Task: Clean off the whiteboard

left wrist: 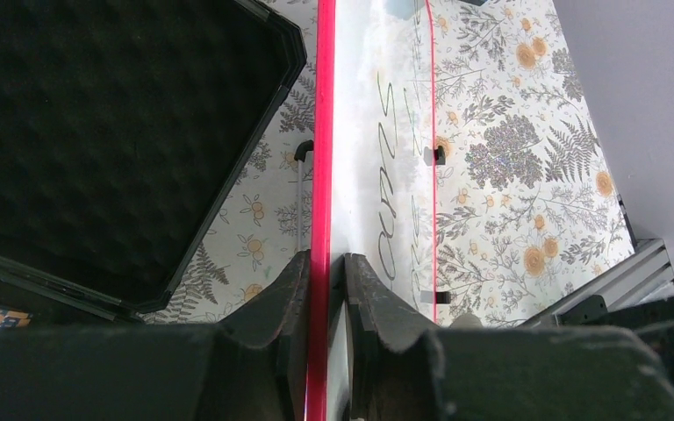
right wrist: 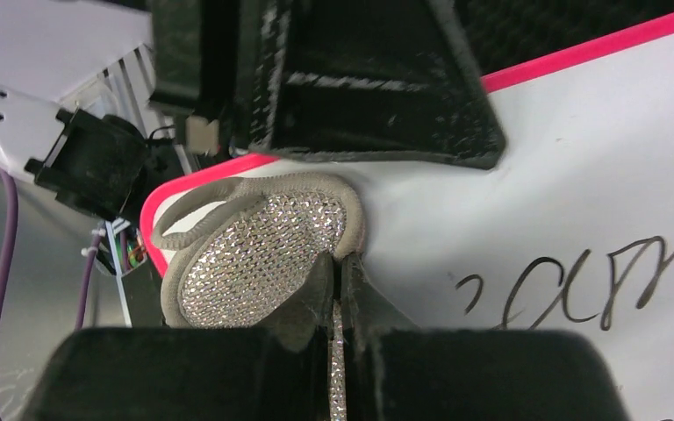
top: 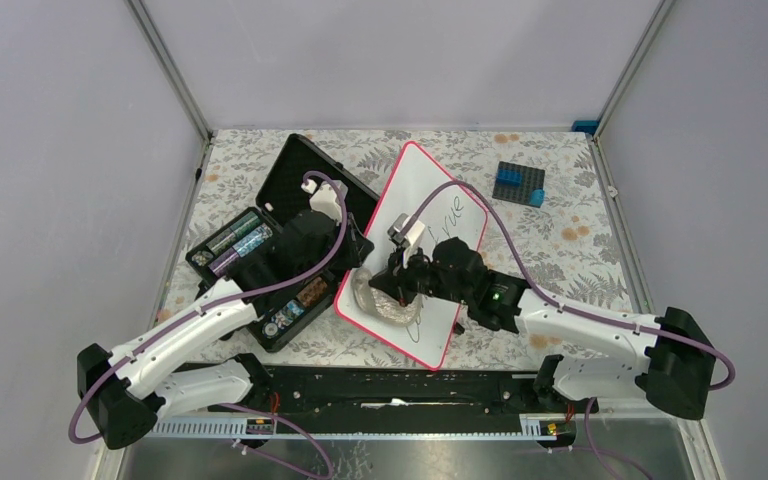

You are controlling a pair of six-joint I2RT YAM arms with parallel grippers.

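The whiteboard (top: 430, 200) lies slanted on the floral table, white with a pink rim, bearing black handwriting (right wrist: 579, 289). My left gripper (left wrist: 326, 272) is shut on the board's left rim, one finger on each face; in the top view this gripper (top: 358, 246) sits at the board's left edge. My right gripper (right wrist: 338, 272) is shut on a glittery silver cloth (right wrist: 263, 254) with a grey border, and the cloth rests on the board's near-left corner. From above, the right gripper (top: 394, 288) is over that cloth (top: 378, 303). Handwriting (top: 426, 326) shows beside the cloth and further up the board.
An open black foam-lined case (top: 280, 190) holding batteries and small parts lies left of the board, close to it. A black plate with blue bricks (top: 518, 183) sits at the back right. Grey walls enclose the table on three sides.
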